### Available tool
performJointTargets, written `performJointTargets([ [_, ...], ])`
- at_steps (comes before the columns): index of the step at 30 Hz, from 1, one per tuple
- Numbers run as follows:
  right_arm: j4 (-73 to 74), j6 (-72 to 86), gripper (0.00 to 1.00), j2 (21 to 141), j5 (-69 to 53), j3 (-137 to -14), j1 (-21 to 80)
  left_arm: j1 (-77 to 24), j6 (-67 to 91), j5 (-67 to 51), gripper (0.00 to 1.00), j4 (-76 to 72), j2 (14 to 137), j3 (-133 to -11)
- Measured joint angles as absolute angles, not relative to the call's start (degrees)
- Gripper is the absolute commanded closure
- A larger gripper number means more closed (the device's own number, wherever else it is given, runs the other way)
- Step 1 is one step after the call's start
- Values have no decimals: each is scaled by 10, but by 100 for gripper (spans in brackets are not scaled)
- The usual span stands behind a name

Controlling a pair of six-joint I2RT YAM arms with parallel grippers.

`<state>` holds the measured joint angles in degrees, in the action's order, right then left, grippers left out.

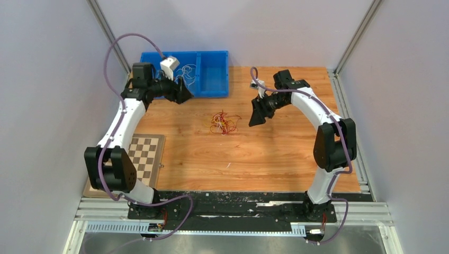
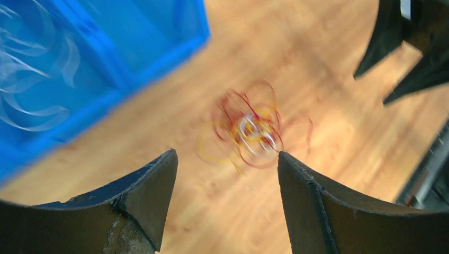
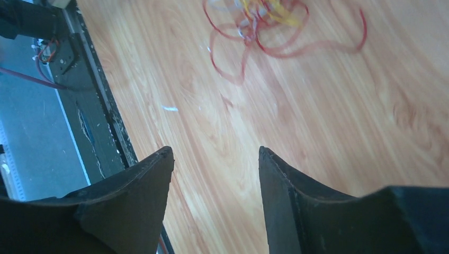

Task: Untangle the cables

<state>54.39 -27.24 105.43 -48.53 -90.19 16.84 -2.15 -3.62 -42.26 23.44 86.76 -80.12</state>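
A small tangle of red, yellow-orange and white cables [image 1: 223, 123] lies on the wooden table between the two arms. It shows blurred in the left wrist view [image 2: 252, 129] and at the top of the right wrist view [image 3: 265, 24]. More white cables [image 1: 185, 73] lie in the blue bin. My left gripper [image 1: 185, 95] is open and empty, near the bin's front edge, left of the tangle. My right gripper [image 1: 255, 117] is open and empty, just right of the tangle, above the table.
A blue two-compartment bin [image 1: 214, 79] stands at the back left of the table. A checkerboard [image 1: 144, 153] lies at the near left. The metal frame rail [image 1: 238, 203] runs along the near edge.
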Motion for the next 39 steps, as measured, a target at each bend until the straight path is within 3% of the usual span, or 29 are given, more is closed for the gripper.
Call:
performJointTargets([
  [11,512,-224,40,1057,-453,-838,162,-125,-34,-423,27,275,958,-713],
  [27,414,-126,39,1209,-423,-917,247,-161,46,-424,38,209,1137,-805],
  [29,403,-119,45,1226,-412,-925,253,-165,49,-424,50,207,1148,-808],
  [30,397,-115,49,1234,-405,-927,256,-166,52,-424,61,207,1154,-810],
  [31,394,-114,58,1239,-399,-930,258,-167,55,-424,66,206,1158,-810],
  [34,384,-106,96,1254,-378,-932,262,-168,63,-422,91,205,1165,-812],
  [36,383,-109,100,1256,-364,-931,262,-168,67,-421,100,204,1164,-812],
  [39,372,-118,100,1244,-331,-909,262,-166,66,-419,100,203,1147,-803],
])
